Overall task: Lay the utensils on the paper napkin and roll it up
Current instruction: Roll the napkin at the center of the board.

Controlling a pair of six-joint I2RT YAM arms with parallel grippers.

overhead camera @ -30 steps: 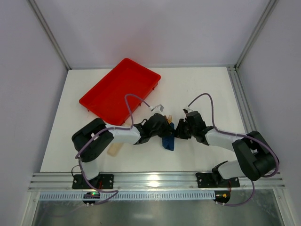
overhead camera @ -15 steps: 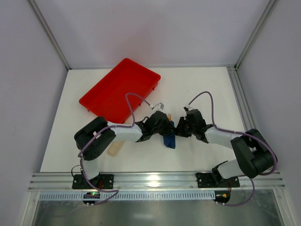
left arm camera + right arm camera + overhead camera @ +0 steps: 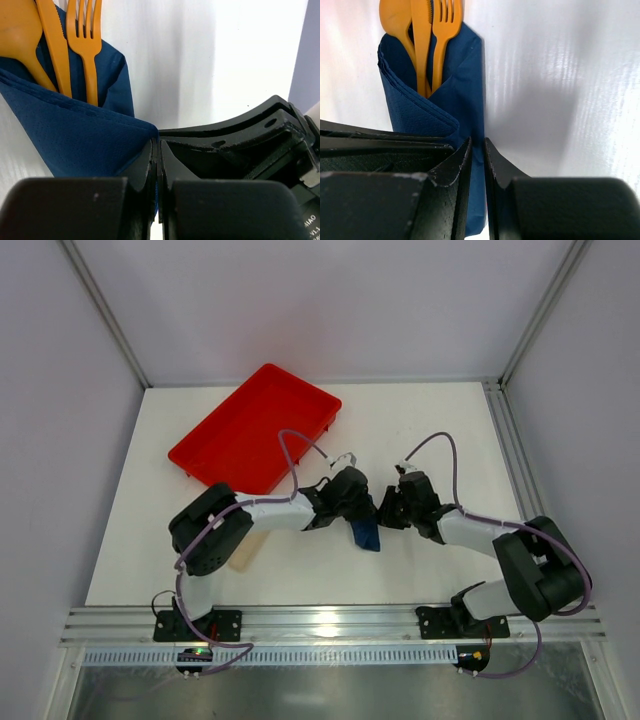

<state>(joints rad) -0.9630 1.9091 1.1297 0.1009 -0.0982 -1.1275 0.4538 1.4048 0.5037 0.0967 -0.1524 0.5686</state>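
utensils (image 3: 422, 35) half hidden (handles inside napkin (image 3: 450, 110))

Both arms reach inward from their bases and meet near mid-surface, wrists low and angled toward each other. The left gripper (image 3: 362, 515) has its jaws pressed fully together, with no gap showing in its wrist view. The right gripper (image 3: 385, 512), just beside it, has its jaws nearly together, a narrow slit left between them.
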